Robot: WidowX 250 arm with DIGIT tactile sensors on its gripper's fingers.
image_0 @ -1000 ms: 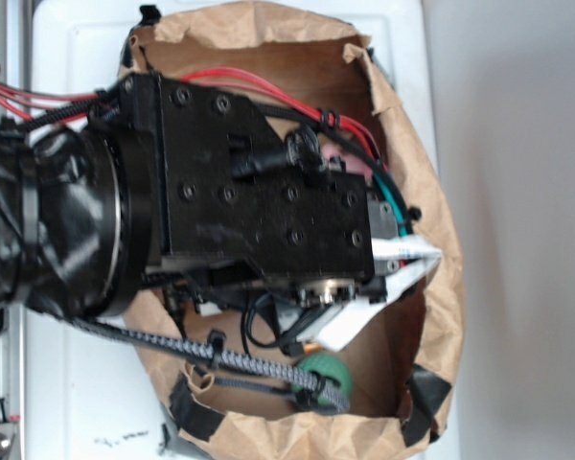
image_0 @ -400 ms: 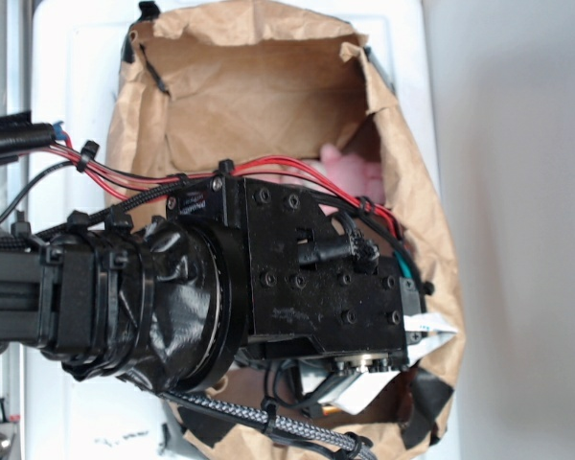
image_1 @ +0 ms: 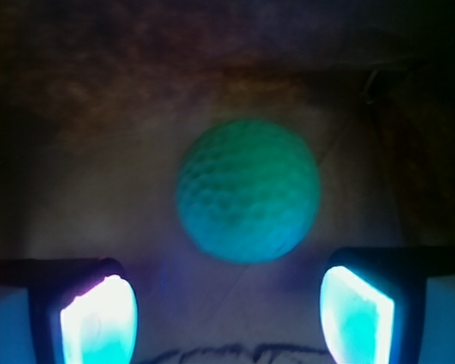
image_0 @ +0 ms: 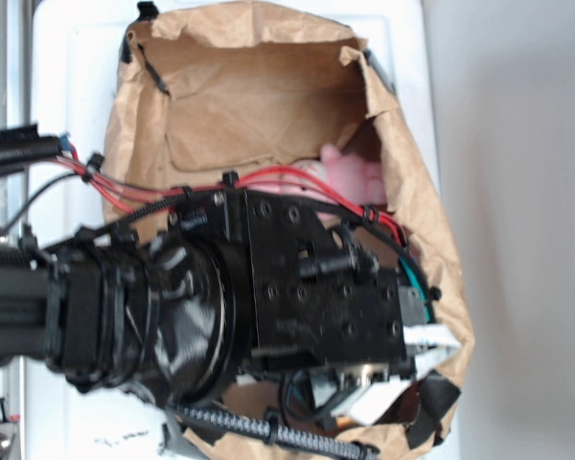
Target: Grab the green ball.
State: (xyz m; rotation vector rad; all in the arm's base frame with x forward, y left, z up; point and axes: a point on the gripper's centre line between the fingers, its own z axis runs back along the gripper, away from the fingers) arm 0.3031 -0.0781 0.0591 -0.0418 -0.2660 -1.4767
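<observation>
The arm is black throughout. Behind the claw sits a boxy wrist housing of flat matte plates fastened with round recessed black screws in rows. Further back a glossy black cylindrical joint with ridged rings adjoins it. Red wires run along one edge of the housing, bundled with black cable ties; a teal wire shows nearer the claw. A braided black-and-grey sleeved cable runs along the opposite edge. A small white marking on the housing is illegible. In the wrist view, the two fingers are dark-framed pads glowing pale blue-white, blurred.
</observation>
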